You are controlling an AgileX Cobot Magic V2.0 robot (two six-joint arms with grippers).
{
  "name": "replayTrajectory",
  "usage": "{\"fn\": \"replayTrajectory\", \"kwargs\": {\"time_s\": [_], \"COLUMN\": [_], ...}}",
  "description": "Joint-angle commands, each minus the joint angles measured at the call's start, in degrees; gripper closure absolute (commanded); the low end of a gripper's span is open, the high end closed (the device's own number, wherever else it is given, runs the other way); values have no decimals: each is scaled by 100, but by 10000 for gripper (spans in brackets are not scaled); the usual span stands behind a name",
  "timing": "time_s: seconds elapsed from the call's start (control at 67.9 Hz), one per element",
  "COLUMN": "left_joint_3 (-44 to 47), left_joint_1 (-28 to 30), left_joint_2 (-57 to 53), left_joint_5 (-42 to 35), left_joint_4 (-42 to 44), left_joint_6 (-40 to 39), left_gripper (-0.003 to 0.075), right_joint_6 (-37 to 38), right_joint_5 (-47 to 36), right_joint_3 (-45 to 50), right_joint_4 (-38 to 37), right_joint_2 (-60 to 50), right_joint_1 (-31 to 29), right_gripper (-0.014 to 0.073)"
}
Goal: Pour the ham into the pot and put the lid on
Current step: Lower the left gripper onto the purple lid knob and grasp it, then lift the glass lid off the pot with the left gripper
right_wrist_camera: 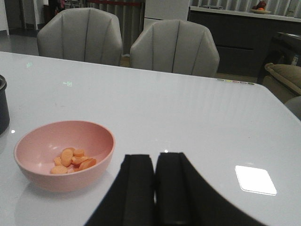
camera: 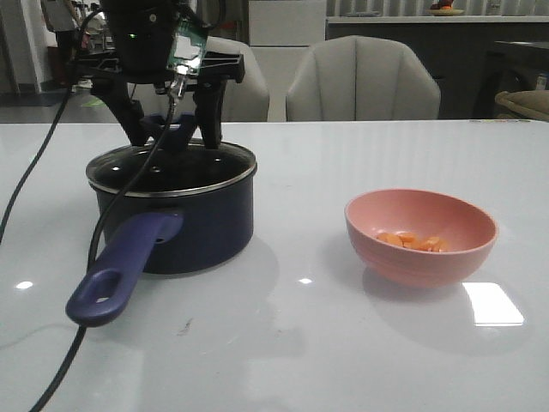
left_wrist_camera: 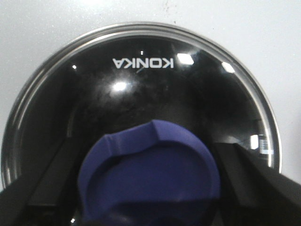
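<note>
1. The lid (camera: 171, 167) sits on the pot (camera: 176, 223) on the desk (camera: 300, 343).
2. The left pincer (camera: 171, 133) straddles the lid knob (left_wrist_camera: 150, 174), fingers closed, clamping it.
3. The right pincer (right_wrist_camera: 155, 188) is clenched empty, beside the pink bowl (right_wrist_camera: 63, 155) holding the ham (right_wrist_camera: 73, 160).

The right gripper (right_wrist_camera: 155, 188) is hanging over the white table (right_wrist_camera: 188, 122), its fingers (right_wrist_camera: 136, 188) pressing together; the ham (right_wrist_camera: 71, 160) is lying in the pink bowl (right_wrist_camera: 94, 141); the pot (right_wrist_camera: 3, 103) is showing at the edge; two grey chairs (right_wrist_camera: 174, 44) are standing behind.
</note>
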Motion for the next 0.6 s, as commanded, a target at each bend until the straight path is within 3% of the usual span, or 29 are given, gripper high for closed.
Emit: {"fn": "replayTrajectory", "kwargs": {"time_s": [0.0, 0.103, 0.589], "left_joint_3": [-162, -238, -784], "left_joint_1": [-34, -34, -34], "left_joint_2": [-310, -310, -745], "left_joint_5": [-199, -199, 410], "left_joint_4": [-19, -19, 324], "left_joint_6": [-62, -62, 131], "left_gripper": [340, 393, 408], "right_joint_6": [-27, -27, -27], "right_joint_5": [-517, -517, -517], "right_joint_3": [-31, -31, -31], "right_joint_4": [-82, -82, -82], "right_joint_2": [-120, -120, -120], "right_joint_1": [-34, -34, -34], "right_gripper": [435, 435, 435]}}
